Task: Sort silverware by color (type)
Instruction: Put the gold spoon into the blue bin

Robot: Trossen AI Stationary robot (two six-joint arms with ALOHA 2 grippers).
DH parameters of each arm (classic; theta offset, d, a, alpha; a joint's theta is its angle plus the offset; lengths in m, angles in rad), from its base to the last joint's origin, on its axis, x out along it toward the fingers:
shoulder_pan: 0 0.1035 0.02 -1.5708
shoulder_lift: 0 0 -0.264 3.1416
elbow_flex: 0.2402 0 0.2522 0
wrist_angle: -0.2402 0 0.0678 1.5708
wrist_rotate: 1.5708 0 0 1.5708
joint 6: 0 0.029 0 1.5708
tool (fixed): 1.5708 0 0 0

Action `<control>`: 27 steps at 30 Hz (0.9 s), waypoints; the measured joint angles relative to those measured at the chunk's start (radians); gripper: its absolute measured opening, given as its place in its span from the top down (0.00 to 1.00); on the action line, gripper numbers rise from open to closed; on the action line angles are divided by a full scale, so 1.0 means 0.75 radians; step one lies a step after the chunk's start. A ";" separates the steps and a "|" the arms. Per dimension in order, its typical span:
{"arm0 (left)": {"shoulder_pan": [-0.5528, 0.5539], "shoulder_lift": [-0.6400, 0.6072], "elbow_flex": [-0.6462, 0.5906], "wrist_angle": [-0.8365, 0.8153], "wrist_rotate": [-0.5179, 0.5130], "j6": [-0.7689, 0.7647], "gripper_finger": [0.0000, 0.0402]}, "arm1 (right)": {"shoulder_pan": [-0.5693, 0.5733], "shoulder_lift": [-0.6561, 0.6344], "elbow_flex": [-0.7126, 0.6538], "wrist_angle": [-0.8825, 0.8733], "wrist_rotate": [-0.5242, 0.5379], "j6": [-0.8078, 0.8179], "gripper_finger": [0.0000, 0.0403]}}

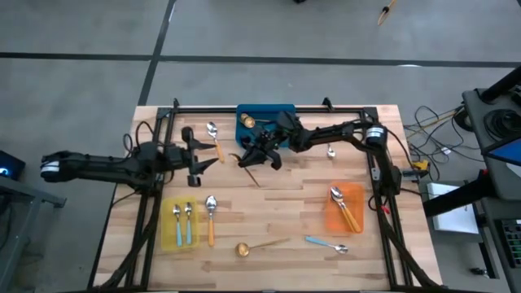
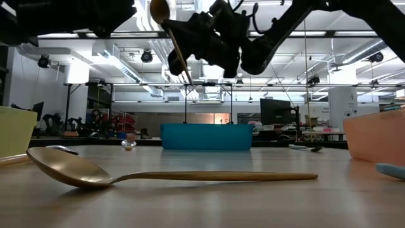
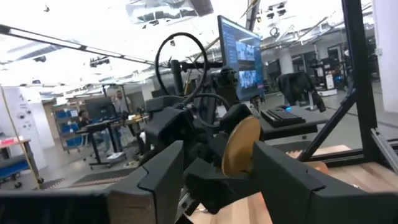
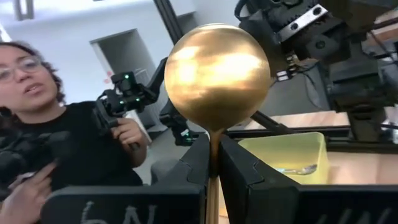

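My right gripper [image 1: 259, 153] hovers in front of the blue bin [image 1: 281, 114], shut on a gold spoon [image 4: 216, 74] held well above the table; the low view shows that spoon [image 2: 172, 41] aloft, bowl up. My left gripper [image 1: 194, 159] is open and empty, level with it on the left, facing the spoon's bowl [image 3: 241, 146]. Another gold spoon [image 1: 247, 120] lies in the blue bin, and a third [image 1: 260, 244] lies on the table near the front. Two blue-handled spoons [image 1: 182, 218] lie in the yellow bin. Orange-handled spoons [image 1: 345, 207] lie in the orange bin. My right gripper pinches the gold spoon between its two fingers [image 4: 193, 163] at the thin neck just below the bowl [image 4: 212, 142]. The bowl stands out beyond the fingertips. The spoon is lifted clear and tilted, its handle [image 2: 185, 69] slanting down behind the bowl.
Loose on the table are an orange-handled spoon [image 1: 214, 138] left of the blue bin, another [image 1: 211, 218] beside the yellow bin [image 1: 168, 236], and a blue-handled spoon [image 1: 326, 242] near the front. A small object [image 1: 331, 151] lies by the right arm. A person [image 4: 56, 143] stands beyond the table.
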 joint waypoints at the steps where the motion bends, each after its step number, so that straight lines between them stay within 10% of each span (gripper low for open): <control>1: 0.000 0.017 0.000 0.012 0.002 0.002 0.57 | 0.000 0.012 0.023 0.000 -0.006 0.011 0.97; 27: 0.000 0.585 0.070 0.594 0.219 -0.014 0.57 | 0.024 0.033 0.074 -0.017 -0.070 0.023 0.97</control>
